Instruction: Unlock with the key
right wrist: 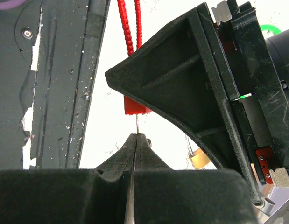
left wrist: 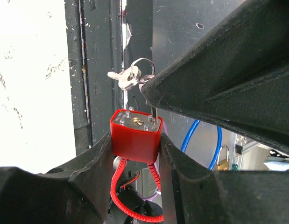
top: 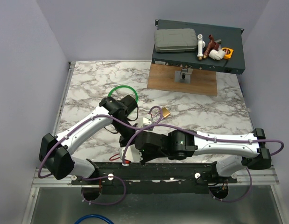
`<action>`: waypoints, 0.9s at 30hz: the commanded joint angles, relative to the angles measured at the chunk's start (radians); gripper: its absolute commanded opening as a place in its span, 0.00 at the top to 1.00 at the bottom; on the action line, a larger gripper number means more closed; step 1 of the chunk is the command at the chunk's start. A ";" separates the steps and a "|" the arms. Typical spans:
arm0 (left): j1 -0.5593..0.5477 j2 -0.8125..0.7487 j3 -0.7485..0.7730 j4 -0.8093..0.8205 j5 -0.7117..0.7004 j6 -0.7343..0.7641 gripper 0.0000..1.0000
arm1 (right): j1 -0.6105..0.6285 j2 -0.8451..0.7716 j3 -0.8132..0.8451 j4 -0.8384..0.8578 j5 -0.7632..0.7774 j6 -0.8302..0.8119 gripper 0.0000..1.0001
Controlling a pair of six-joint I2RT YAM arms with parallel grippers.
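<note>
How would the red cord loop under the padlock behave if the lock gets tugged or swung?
Probably floppy: the red cord loop bends in a loose curve from the red padlock. It looks thin and likely light, so it should trail the lock rather than resist. Its ribbed surface may snag on edges.

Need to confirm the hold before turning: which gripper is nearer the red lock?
Left. The left gripper clamps the red lock between its fingers. The right gripper sits just off the lock's top face, shut on the key.
</note>
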 commanded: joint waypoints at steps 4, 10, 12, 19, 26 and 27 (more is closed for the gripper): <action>-0.004 -0.019 0.014 -0.011 0.033 0.018 1.00 | 0.007 0.000 -0.016 0.026 0.011 0.008 0.99; -0.003 -0.027 0.015 -0.037 0.064 0.044 1.00 | 0.007 0.000 -0.027 0.037 0.027 0.007 0.99; -0.003 -0.026 0.017 -0.040 0.069 0.048 1.00 | 0.006 0.005 -0.023 0.037 0.029 0.008 0.99; -0.004 -0.025 0.010 -0.039 0.069 0.048 1.00 | 0.007 0.021 0.000 0.039 0.047 0.015 0.99; -0.004 -0.034 0.007 -0.028 0.063 0.034 1.00 | 0.007 0.036 0.009 0.031 0.043 0.022 0.99; -0.004 -0.034 0.006 -0.023 0.059 0.028 1.00 | 0.007 0.040 0.016 0.031 0.042 0.023 0.99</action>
